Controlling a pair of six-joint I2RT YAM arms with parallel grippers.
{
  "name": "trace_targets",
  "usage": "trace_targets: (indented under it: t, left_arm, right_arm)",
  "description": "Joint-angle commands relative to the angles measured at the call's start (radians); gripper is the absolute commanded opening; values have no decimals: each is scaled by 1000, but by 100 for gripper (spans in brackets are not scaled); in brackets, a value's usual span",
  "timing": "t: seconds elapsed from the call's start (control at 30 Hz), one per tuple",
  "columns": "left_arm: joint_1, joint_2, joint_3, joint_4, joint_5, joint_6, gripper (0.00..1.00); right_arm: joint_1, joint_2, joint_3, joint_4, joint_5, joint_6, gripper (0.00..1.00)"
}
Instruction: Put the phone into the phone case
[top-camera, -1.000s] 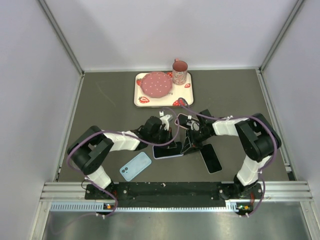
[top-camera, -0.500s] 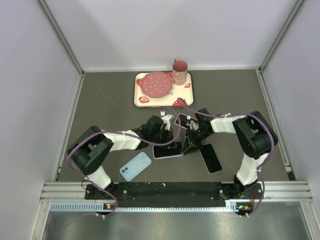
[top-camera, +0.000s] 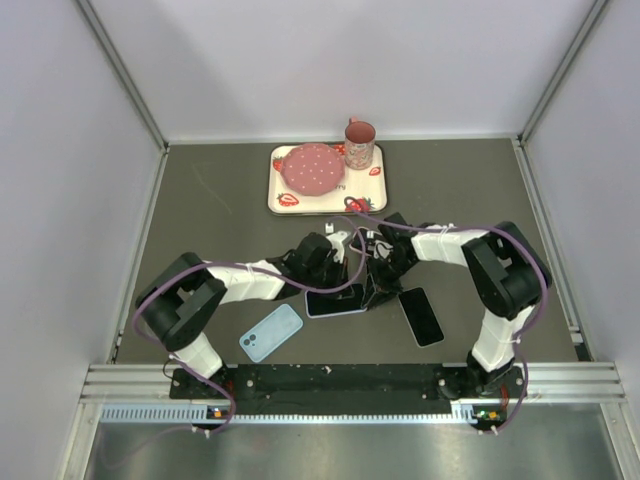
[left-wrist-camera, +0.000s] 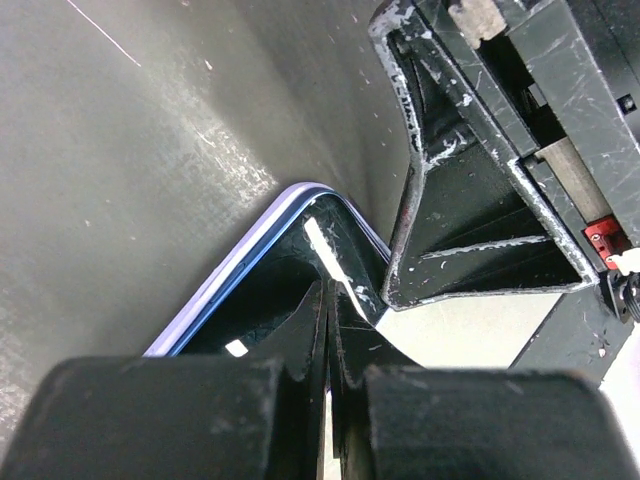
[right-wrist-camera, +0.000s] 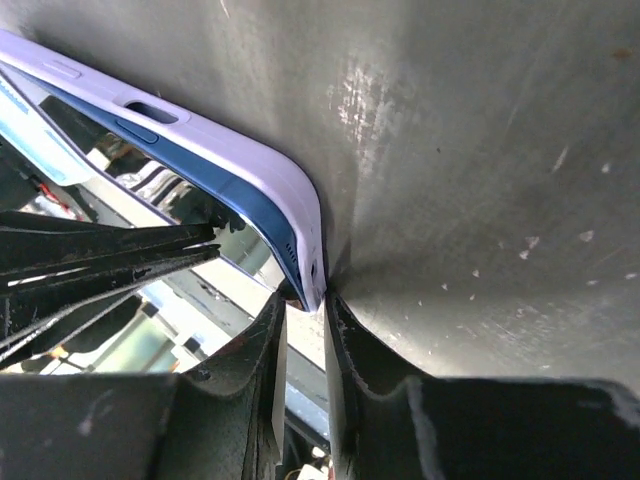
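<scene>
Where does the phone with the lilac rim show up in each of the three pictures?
Top external: phone lies mid-table, nearer than the strawberry tray.
Left wrist: centre, lilac corner upward, at the left gripper tips.
Right wrist: upper left, corner between the right gripper fingertips.
Shared landmark: the grey table under it.

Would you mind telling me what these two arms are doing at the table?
Both arms are fitting a phone into a lilac case. The left gripper, fingers shut, presses its tips on the screen, while the right gripper pinches one corner of the case. At that corner the phone's blue edge shows above the rim, so it may not be fully seated. A black phone and a light blue case lie untouched nearby.
</scene>
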Motion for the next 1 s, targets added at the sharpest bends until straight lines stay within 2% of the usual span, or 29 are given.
trace_targets:
  t: [0.0,0.2,0.33,0.37,0.47,0.67,0.97]
  left_arm:
    - [-13,47,-33,-209,-134,63,0]
    - [-13,46,-28,-185,-94,48,0]
    - [-13,40,-31,-183,-99,43,0]
    - [-13,37,-30,-186,-102,45,0]
    - [-13,24,-34,-194,-114,48,0]
    - [-12,1,-43,-211,-139,48,0]
    - [-12,-34,-36,-257,-166,49,0]
  right_arm:
    - [108,156,-48,60,440,-59,2]
    - [151,164,-4,16,544,-60,4]
    - [152,111,-4,19,544,-68,8]
    - [152,91,-6,27,541,-66,19]
    - [145,9,-6,68,471,-63,34]
    - [85,-104,-9,145,253,-33,49]
    - [-23,-66,6,186,223,-56,49]
